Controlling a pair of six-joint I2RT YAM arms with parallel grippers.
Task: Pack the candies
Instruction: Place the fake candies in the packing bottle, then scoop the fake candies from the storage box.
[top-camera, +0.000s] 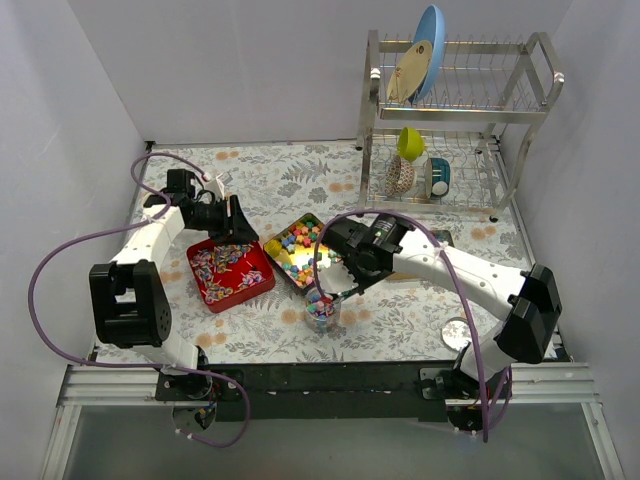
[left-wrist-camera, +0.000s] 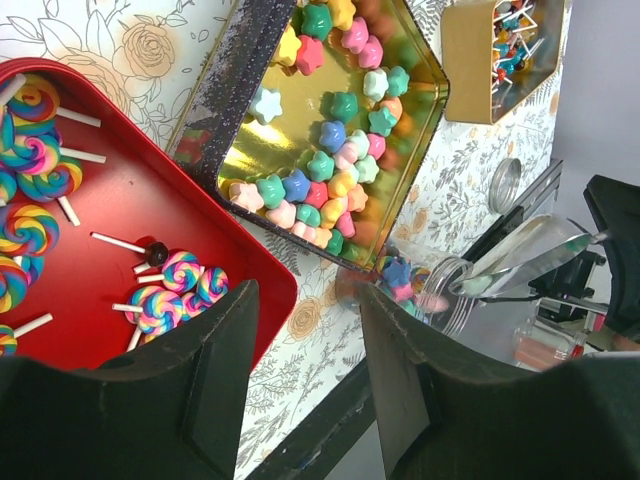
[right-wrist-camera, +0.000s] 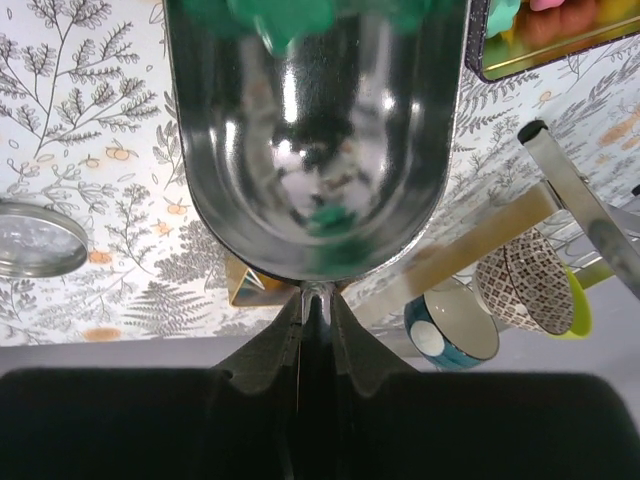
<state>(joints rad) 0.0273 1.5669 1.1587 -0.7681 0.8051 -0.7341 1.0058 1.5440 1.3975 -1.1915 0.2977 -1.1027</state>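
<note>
Star-shaped pastel candies (left-wrist-camera: 330, 170) fill a gold tin (left-wrist-camera: 260, 150), and more sit in a clear cup (top-camera: 320, 313) just in front of it. The right gripper (right-wrist-camera: 315, 300) is clamped on the handle of a metal scoop (right-wrist-camera: 315, 150) held above the cup, with blurred green candies at its far end. The left gripper (left-wrist-camera: 305, 295) hangs open and empty over a red tin (left-wrist-camera: 110, 200) of lollipops (left-wrist-camera: 170, 290).

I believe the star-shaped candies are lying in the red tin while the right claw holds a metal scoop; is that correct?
Not quite. The left wrist view shows the star-shaped candies lying in the gold tin; the red tin holds swirl lollipops instead. The right claw does hold the metal scoop.
</note>
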